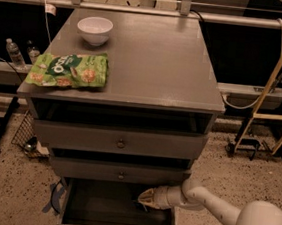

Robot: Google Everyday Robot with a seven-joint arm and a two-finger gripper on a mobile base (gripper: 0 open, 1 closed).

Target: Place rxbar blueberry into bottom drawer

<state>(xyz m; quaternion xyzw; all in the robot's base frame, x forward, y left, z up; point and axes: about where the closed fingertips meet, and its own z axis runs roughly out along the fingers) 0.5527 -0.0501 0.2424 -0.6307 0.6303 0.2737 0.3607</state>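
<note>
The bottom drawer (pixel 101 208) of the grey cabinet is pulled out, and its interior is dark. My arm comes in from the lower right. My gripper (pixel 143 199) hangs inside the drawer's right half, just under the front of the middle drawer (pixel 121 174). The rxbar blueberry shows as a small dark-blue shape at the gripper's tip.
On the cabinet top (pixel 156 61) a green chip bag (pixel 67 69) lies at the front left, with a white bowl (pixel 95 30) behind it. The top drawer (pixel 120 142) is partly out. Cables, a wire basket (pixel 25 135) and bottles (pixel 14 52) are at the left, a yellow frame (pixel 278 73) at the right.
</note>
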